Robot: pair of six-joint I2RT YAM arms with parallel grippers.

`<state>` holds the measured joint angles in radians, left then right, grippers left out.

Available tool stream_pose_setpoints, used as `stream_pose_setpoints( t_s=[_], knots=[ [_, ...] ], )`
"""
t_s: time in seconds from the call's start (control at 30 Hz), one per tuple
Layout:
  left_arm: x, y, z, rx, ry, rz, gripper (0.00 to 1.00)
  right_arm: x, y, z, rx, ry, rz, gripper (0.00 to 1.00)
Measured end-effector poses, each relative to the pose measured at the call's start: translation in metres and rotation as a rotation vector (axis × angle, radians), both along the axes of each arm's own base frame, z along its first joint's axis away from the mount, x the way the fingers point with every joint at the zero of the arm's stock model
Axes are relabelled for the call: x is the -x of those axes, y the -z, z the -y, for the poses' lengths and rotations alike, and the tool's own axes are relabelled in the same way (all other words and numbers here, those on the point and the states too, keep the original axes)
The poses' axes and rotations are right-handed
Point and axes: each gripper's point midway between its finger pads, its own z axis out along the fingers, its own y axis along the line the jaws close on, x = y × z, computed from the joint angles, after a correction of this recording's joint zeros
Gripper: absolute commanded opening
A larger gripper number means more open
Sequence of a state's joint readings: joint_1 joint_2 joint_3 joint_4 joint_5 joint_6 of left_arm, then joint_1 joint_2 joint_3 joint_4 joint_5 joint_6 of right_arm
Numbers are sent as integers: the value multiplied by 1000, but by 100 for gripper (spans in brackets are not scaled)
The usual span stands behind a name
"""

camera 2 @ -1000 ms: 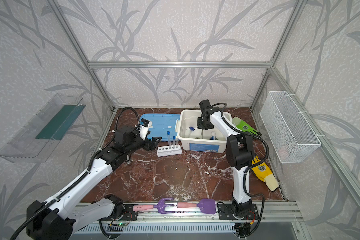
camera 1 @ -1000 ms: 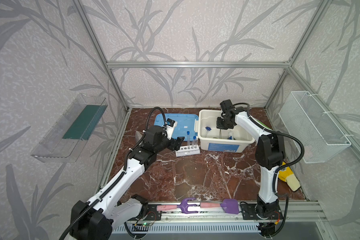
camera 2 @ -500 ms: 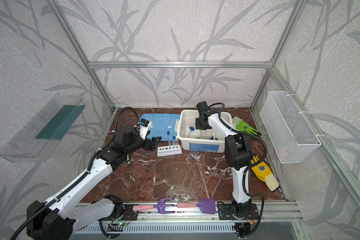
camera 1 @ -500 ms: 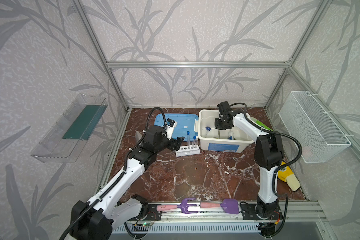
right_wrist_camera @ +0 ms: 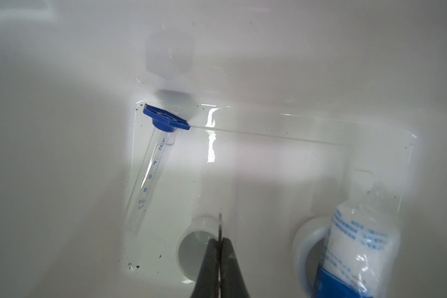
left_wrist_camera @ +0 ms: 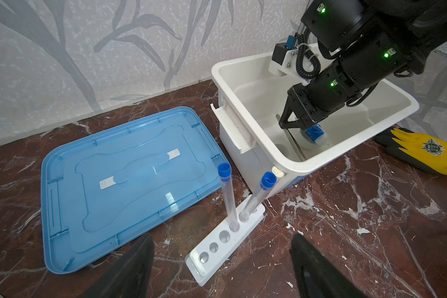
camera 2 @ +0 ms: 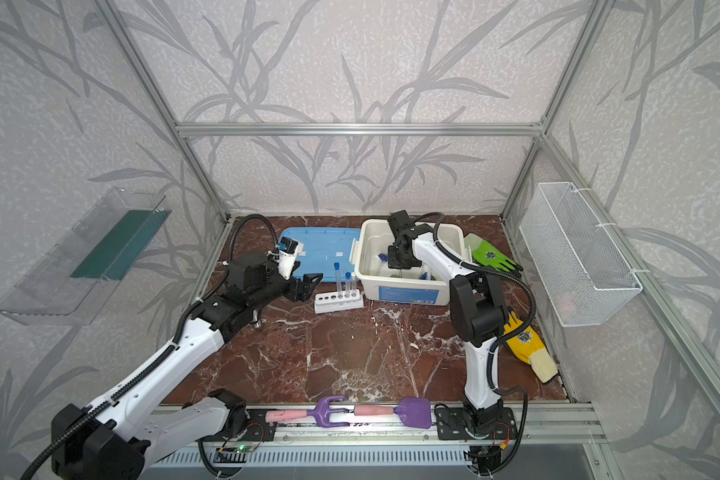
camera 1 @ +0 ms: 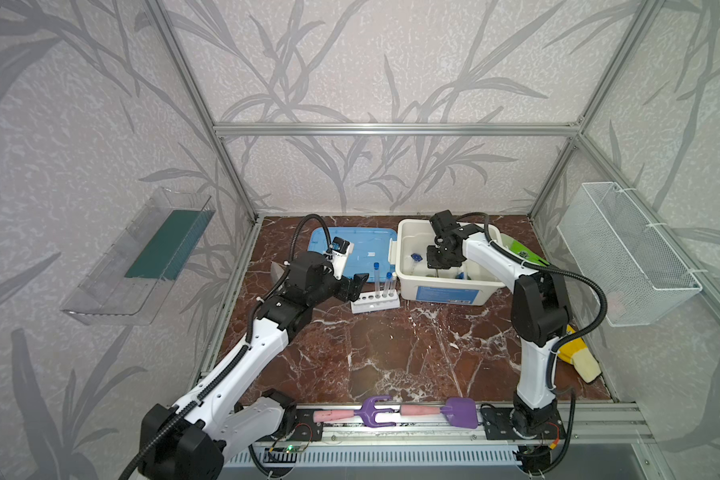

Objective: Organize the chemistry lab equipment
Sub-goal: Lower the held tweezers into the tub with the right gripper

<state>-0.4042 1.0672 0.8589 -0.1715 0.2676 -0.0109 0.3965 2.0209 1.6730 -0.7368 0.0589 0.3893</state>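
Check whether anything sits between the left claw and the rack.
Nothing visible does. The open left claw faces the rack directly; the blue lid lies beside that path, the white bin beyond the rack. The right claw is in the bin, shut on a thin metal strip.

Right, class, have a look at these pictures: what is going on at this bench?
Two robot arms are sorting lab equipment. The right gripper reaches into the white bin, its jaws shut on a thin metal strip. The bin also holds a small white cup, a blue-labelled bottle and a graduated tube. The left gripper hovers open by the white rack, where two blue-capped test tubes stand. The blue lid lies beside the bin.
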Motion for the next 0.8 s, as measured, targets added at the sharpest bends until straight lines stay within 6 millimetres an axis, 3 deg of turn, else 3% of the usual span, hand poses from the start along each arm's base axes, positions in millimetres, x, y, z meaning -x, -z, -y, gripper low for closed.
stream_pose_setpoints(
  t_s=[0.8],
  knots=[
    [0,3,0,-3,-1,-5,83,-6,40,10,30,27,-57,0]
  ],
)
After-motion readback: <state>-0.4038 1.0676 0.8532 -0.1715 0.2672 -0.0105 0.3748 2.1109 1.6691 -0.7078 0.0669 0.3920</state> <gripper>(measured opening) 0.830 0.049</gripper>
